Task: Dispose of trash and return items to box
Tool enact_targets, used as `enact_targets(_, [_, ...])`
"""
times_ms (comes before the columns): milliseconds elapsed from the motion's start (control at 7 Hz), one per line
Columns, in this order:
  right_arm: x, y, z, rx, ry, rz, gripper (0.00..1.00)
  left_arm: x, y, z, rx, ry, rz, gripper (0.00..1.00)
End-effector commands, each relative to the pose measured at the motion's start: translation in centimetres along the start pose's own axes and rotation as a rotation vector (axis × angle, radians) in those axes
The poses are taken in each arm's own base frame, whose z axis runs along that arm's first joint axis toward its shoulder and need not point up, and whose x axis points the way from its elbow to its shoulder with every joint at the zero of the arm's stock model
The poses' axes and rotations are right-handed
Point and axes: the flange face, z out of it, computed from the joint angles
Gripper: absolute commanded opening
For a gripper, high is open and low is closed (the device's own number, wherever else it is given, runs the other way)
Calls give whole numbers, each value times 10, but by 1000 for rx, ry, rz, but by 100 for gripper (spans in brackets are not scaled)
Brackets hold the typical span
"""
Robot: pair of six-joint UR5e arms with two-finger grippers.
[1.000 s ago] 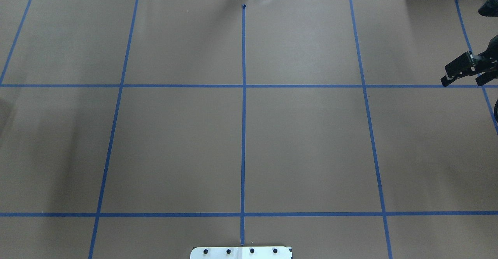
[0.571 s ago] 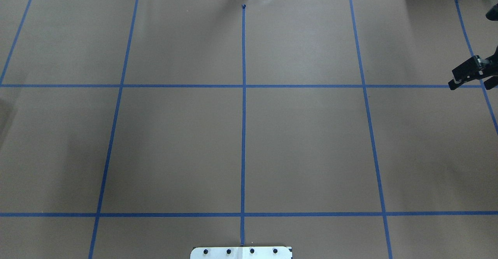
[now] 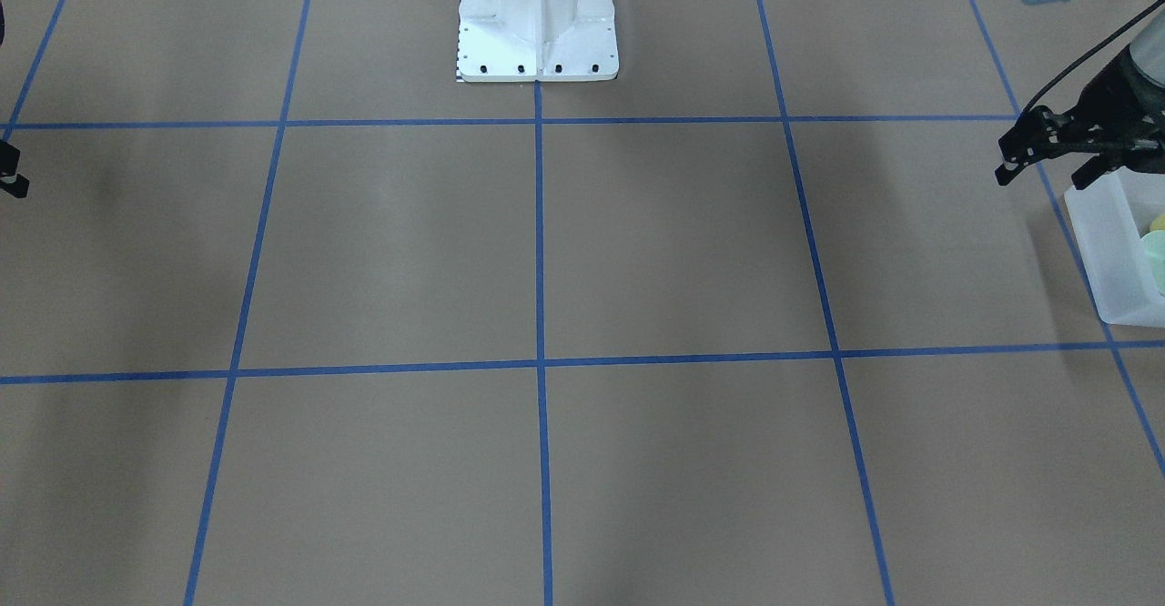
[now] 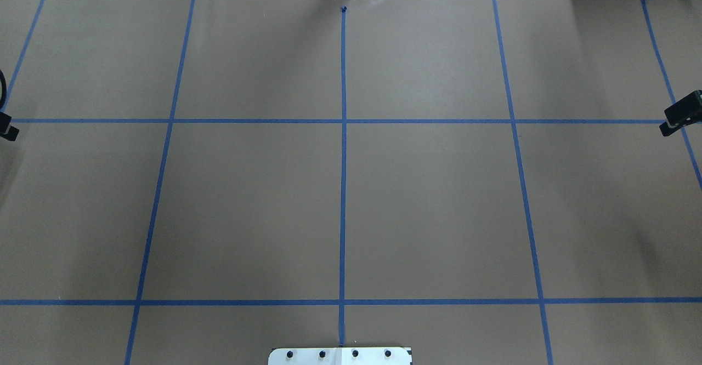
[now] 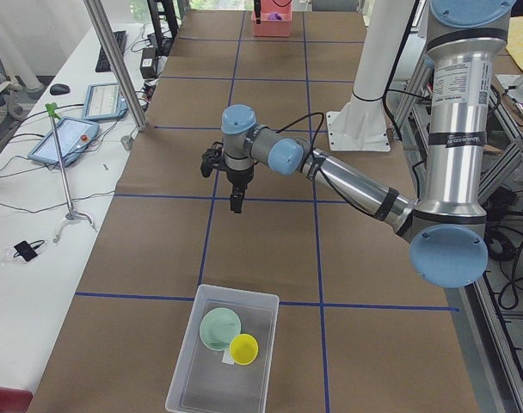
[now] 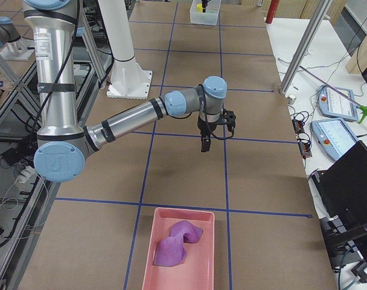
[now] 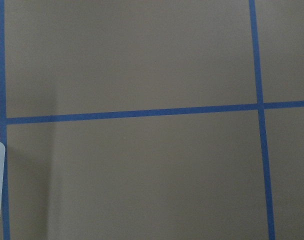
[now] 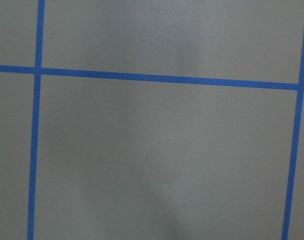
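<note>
The frosted white box (image 5: pixel 188 383) stands at the table's left end. It holds the mint-green bowl (image 5: pixel 220 329) and the yellow cup (image 5: pixel 243 348), side by side. The box (image 3: pixel 1106 251) also shows at the right edge of the front view, with the bowl (image 3: pixel 1156 256) and cup (image 3: pixel 1159 222) partly cut off. My left gripper (image 3: pixel 1045 172) hovers high over bare paper, between the box and the table's middle, open and empty. My right gripper (image 4: pixel 680 117) is at the table's right side, above bare paper, open and empty. Only one finger shows in the overhead view.
A pink tray (image 6: pixel 198 260) with a crumpled purple cloth (image 6: pixel 177 241) lies at the table's right end. The white robot base (image 3: pixel 537 19) stands mid-table at my side. Brown paper with blue tape lines covers the table. Tablets and cables lie beyond the far edge.
My right gripper has moved right, nearly out of the overhead view. A tip of my left gripper has come into that view at its left edge.
</note>
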Motion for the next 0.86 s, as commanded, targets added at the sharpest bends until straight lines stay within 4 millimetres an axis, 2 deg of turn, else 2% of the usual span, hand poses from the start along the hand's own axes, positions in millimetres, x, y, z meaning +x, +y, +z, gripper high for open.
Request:
enact_targets(0, [9,3,6,-10,19,-20,100,-16,17,-2,-16,-17,95,99])
enact_targets(286, [15,6,8,-16,22,-30,100,-17,18,-3,-15,-17,93,99])
enact_targets(429, [29,4,5,-10,22,-51,100,-38,19,-6,-10,-30,77,99])
enact_targets(571, [47,2,3,-10,18,-68,100,-85,16,-8,-10,-44,103,99])
enact_targets(714, [50,3,2,-7,17,-76,100,-118,12,-2,-21,-55,126,99])
